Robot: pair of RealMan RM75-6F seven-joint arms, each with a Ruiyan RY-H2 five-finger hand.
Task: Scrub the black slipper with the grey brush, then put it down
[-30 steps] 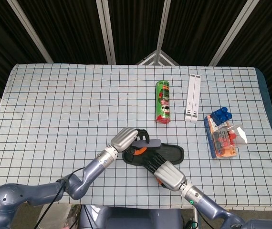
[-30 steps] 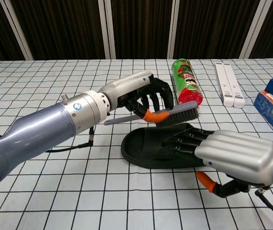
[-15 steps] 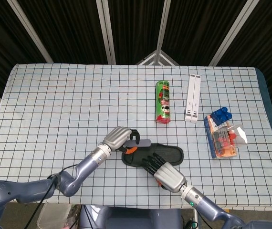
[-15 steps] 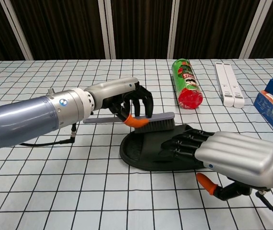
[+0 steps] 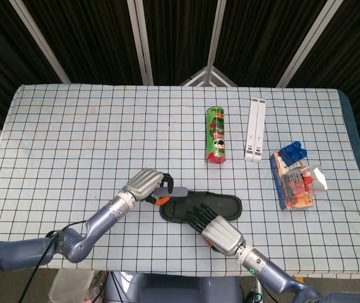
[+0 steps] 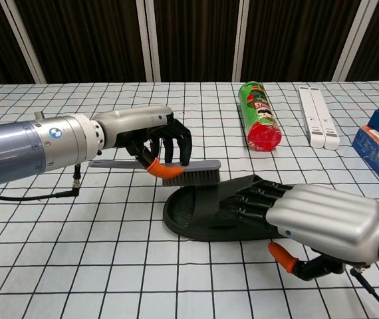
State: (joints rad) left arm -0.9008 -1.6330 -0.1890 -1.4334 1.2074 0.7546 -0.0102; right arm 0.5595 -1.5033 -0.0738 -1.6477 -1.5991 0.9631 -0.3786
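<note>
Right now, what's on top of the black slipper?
The right hand lies across the black slipper, fingers spread on its strap. The left hand holds the grey brush over its toe end; bristle contact cannot be seen.

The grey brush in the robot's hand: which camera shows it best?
The chest view: the grey brush shows side-on, bristles down, gripped by the left hand above the black slipper. The head view shows only its grey tip past the fingers.
</note>
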